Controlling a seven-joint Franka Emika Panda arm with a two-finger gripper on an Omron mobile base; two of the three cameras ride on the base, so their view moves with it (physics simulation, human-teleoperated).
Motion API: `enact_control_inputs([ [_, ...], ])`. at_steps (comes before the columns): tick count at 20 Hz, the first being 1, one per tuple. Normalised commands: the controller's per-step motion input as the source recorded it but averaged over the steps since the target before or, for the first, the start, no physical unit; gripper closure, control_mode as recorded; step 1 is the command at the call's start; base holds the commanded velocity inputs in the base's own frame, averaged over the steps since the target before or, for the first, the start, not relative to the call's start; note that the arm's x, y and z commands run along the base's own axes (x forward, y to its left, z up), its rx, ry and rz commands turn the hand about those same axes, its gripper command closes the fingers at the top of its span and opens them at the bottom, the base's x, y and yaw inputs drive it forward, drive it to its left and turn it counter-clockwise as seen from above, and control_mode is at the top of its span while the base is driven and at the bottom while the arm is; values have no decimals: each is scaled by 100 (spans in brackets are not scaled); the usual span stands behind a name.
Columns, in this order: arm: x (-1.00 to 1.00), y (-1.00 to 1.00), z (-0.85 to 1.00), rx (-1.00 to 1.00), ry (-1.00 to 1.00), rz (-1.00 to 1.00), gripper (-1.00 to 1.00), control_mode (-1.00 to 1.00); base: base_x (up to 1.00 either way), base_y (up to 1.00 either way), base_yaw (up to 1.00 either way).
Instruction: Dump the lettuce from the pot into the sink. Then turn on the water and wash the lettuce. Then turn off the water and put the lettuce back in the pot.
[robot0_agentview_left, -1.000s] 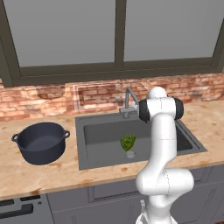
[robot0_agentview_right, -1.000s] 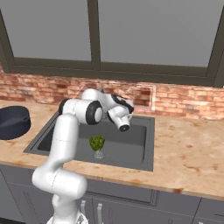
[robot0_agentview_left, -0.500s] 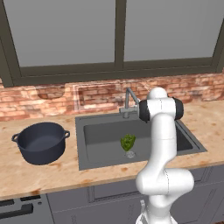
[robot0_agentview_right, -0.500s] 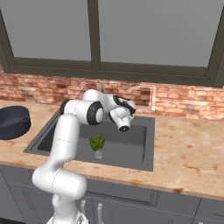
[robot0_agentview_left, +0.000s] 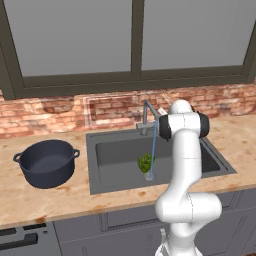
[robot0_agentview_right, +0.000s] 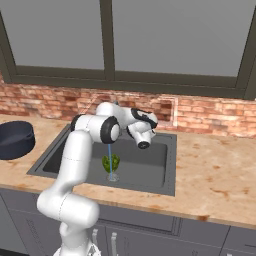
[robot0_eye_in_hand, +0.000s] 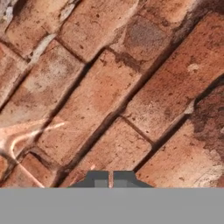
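- I see the lettuce (robot0_agentview_left: 145, 162) sitting in the sink (robot0_agentview_left: 115, 150), near the middle of the basin floor, right over the round drain; from the right base camera the lettuce (robot0_agentview_right: 110, 162) shows as a small green bunch just in front of my arm's forearm.
- A thin blue stream of water (robot0_agentview_left: 153, 150) falls from the faucet (robot0_agentview_left: 148, 116) spout straight down onto the lettuce, so the water is running.
- The pot (robot0_agentview_left: 46, 162) stands upright on the counter (robot0_agentview_left: 45, 200) to the left of the sink, well apart from the lettuce, and its inside looks bare and dark. On the right base camera I catch just part of the pot (robot0_agentview_right: 15, 139) at the left edge.
- My arm reaches over the back of the sink, with the hand up by the faucet and the brick backsplash (robot0_agentview_left: 60, 112).
- The gripper (robot0_agentview_right: 144, 144) points away from the basin on the right base camera; on the hand camera its two fingertips (robot0_eye_in_hand: 98, 178) sit close together, nearly touching, with nothing between them, so I read the claw as clenched on nothing.
- The hand camera looks straight at red-brown brick wall (robot0_eye_in_hand: 113, 87) up close, the mortar lines running diagonally because the hand is rolled.
- Above the backsplash runs a dark-framed window (robot0_agentview_left: 135, 40).
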Motion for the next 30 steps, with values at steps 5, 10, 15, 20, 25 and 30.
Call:
enact_control_inputs([
  [5,-1,9,-21,2,0,1,100,-100,0,0,0],
  [10,-18,39,-37,0,1,7,100,-100,0,0,0],
  [15,-25,55,-41,0,6,11,100,-100,0,0,0],
  [20,-2,56,-4,0,1,5,100,-100,0,0,0],
  [25,1,53,0,0,0,2,100,-100,0,0,0],
  [30,0,76,0,0,0,5,100,-100,0,0,0],
])
